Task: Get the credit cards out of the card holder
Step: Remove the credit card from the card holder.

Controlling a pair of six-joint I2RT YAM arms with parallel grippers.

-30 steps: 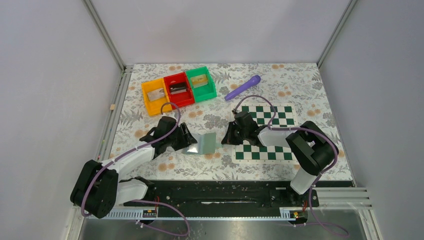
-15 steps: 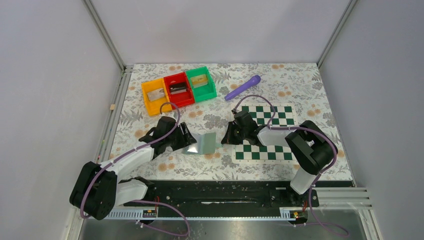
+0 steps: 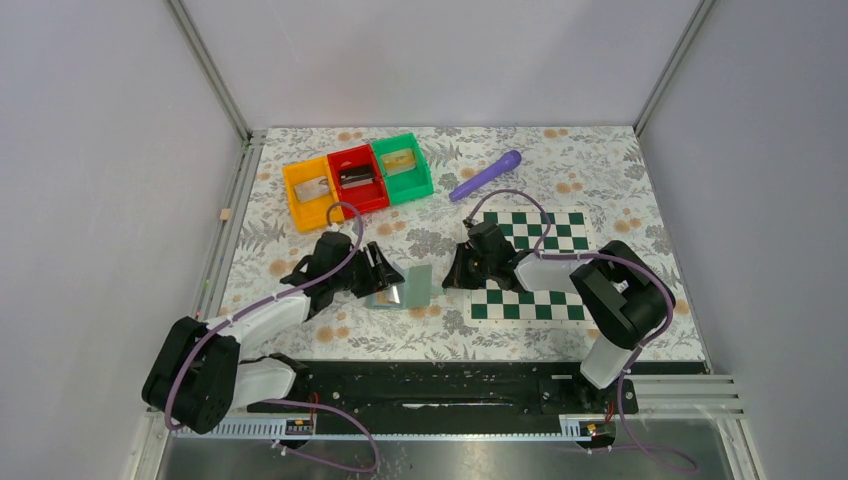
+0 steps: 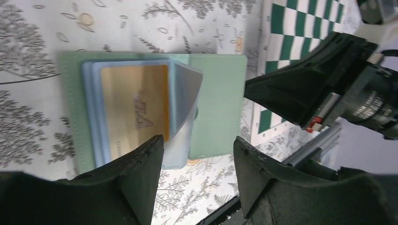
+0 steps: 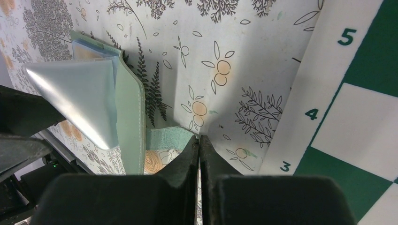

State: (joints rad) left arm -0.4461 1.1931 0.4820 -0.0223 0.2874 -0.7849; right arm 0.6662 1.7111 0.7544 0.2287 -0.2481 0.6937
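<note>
The card holder [image 3: 412,286] lies spread open on the floral table between my two grippers. In the left wrist view its green-edged panels [image 4: 218,103] face up, a gold credit card [image 4: 133,108] sits in the left light-blue pocket, and a silvery-blue sleeve [image 4: 185,91] curls up over the fold. My left gripper [image 3: 383,274] is open and empty, hovering over the holder's left half [image 4: 197,157]. My right gripper [image 3: 447,280] is shut at the holder's right edge, where a teal strip [image 5: 166,138] runs into its fingertips [image 5: 199,140].
The green-and-white chessboard [image 3: 535,262] lies under my right arm. Orange [image 3: 308,192], red [image 3: 357,178] and green [image 3: 403,165] bins stand at the back left. A purple pen-like tool [image 3: 486,174] lies behind the board. Walls close in on the table's sides.
My left gripper has shifted right, over the holder's left half. The holder's sleeve now stands more upright. The right arm has not moved.
</note>
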